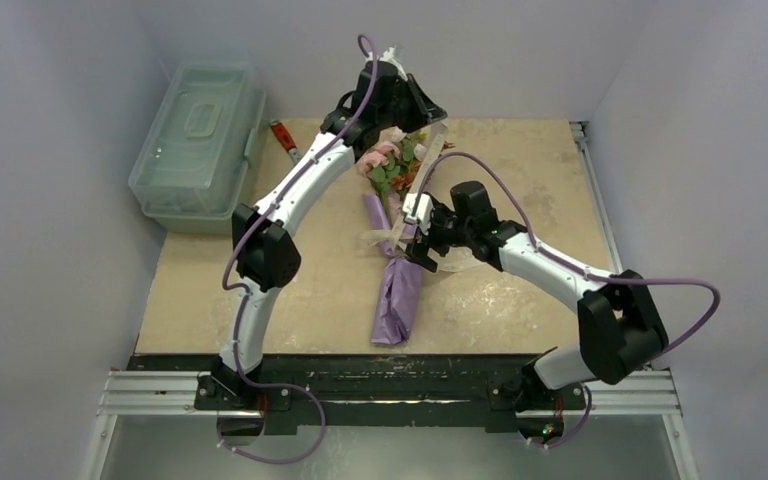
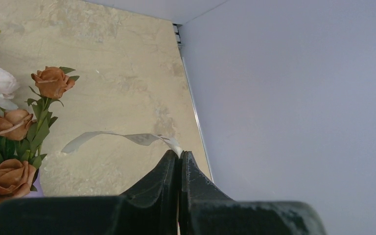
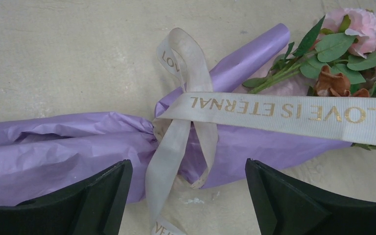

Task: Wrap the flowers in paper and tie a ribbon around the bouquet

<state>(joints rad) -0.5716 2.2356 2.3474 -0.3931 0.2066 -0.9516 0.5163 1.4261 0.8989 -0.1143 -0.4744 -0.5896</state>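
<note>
Right gripper [image 3: 186,169]: jaws wide, empty, over the ribbon crossing
Bouquet [image 1: 397,290]: lying on table [image 1: 530,300], paper [image 3: 54,142] end near, flowers [image 3: 352,24] far
Ribbon [image 3: 274,110]: looped around the wrap, one end taut
Left gripper [image 2: 180,155]: pinched on that end, far side

Glossy white shell links [image 1: 305,180] join bulky black joint housings [image 1: 267,255], looping purple cables [image 1: 680,283] trail along them, and the matte black left gripper [image 2: 180,154] and right gripper [image 3: 187,166] have wedge-shaped fingers [image 3: 284,200].
</note>
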